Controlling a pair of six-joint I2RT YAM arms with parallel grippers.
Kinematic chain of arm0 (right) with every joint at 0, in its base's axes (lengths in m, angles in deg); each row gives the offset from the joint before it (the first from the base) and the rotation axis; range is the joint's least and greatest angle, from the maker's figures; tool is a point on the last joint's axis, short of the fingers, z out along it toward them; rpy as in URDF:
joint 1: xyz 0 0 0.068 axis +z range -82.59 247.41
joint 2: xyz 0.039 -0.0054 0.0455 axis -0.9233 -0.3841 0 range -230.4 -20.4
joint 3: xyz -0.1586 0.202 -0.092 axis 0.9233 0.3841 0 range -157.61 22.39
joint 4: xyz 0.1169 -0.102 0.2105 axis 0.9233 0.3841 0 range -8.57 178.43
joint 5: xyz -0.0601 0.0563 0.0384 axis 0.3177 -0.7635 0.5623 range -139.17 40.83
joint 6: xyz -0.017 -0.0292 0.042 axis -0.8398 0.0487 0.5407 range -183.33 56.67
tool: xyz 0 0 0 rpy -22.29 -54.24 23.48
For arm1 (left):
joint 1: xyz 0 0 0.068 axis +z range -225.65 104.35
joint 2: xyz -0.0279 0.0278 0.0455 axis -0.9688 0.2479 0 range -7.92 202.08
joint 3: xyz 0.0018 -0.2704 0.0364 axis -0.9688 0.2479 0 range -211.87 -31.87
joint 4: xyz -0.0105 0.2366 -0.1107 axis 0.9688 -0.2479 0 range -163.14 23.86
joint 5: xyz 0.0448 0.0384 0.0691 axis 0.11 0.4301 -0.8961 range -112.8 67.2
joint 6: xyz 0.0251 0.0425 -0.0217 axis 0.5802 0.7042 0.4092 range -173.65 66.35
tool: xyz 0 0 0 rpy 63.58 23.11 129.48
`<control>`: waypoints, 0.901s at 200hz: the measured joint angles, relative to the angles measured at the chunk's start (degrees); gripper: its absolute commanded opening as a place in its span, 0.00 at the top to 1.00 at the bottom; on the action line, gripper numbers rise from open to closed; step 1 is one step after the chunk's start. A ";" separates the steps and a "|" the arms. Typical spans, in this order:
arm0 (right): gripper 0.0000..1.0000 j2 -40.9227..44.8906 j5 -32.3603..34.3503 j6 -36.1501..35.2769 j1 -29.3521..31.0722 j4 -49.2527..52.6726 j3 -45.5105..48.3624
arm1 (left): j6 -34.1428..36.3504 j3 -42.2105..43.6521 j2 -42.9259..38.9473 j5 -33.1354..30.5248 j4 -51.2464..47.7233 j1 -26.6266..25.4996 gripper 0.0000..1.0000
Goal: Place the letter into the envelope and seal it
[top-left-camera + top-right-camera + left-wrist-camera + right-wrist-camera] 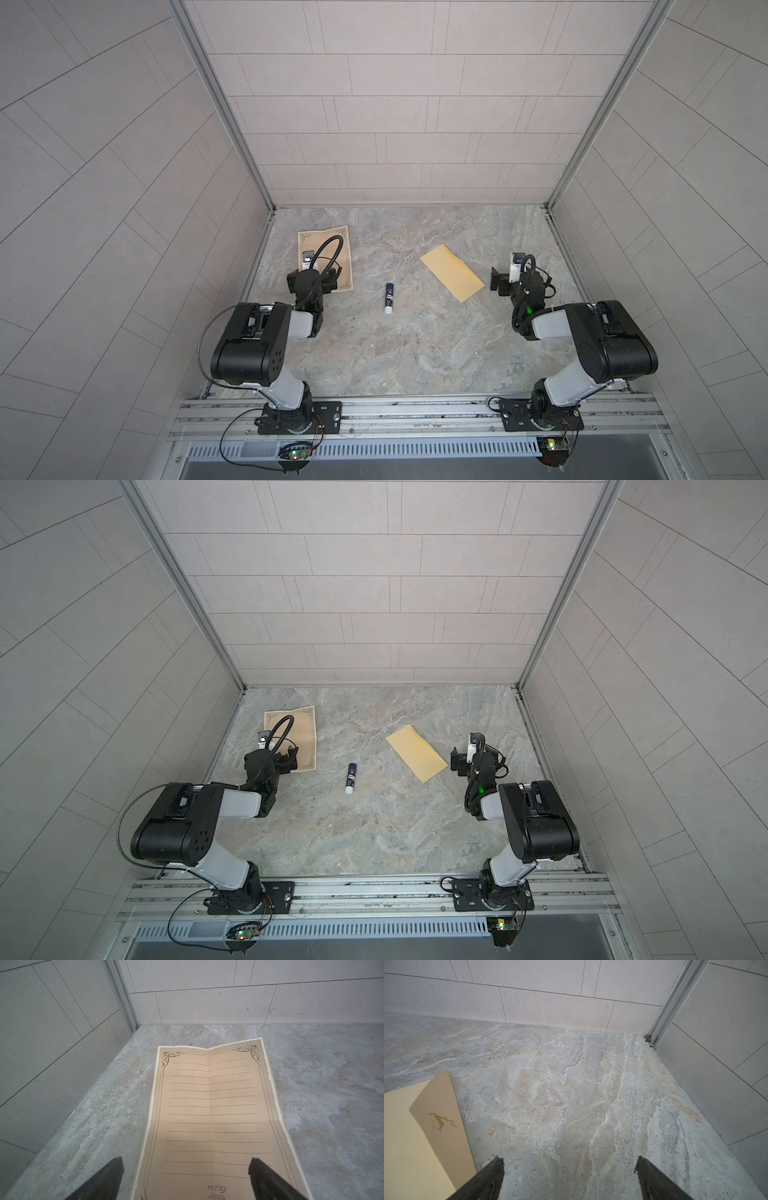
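Note:
The letter (343,270) (305,742) lies flat at the table's back left, a cream sheet with a dark ornamental border and a lengthwise crease (209,1093). My left gripper (311,276) (271,757) (186,1164) hovers open over its near end. One fingertip (116,1165) is beside the sheet's edge and the other is above the sheet. The plain yellow-tan envelope (452,272) (417,752) (415,1136) lies slanted right of centre, its flap (438,1109) bearing a gold deer mark. My right gripper (519,276) (478,756) (570,1164) stands open over bare table just right of the envelope.
A glue stick (389,298) (351,778) with a dark blue cap lies on the marble table (415,353) between letter and envelope. Tiled walls close the left, back and right sides. Both arm bases are mounted on a metal rail (415,409) along the front edge.

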 measured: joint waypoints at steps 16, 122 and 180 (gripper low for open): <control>0.01 0.00 0.02 0.00 0.02 0.00 0.00 | -0.02 0.39 -0.20 -0.04 0.22 0.00 0.00; 0.01 43.58 -7.06 7.04 0.52 35.08 -7.23 | -16.28 -6.27 -49.92 -3.76 -40.37 -2.05 0.00; 0.01 44.04 -23.74 16.76 2.54 46.51 -13.62 | -19.39 -22.95 -48.87 8.79 -65.48 -2.05 0.00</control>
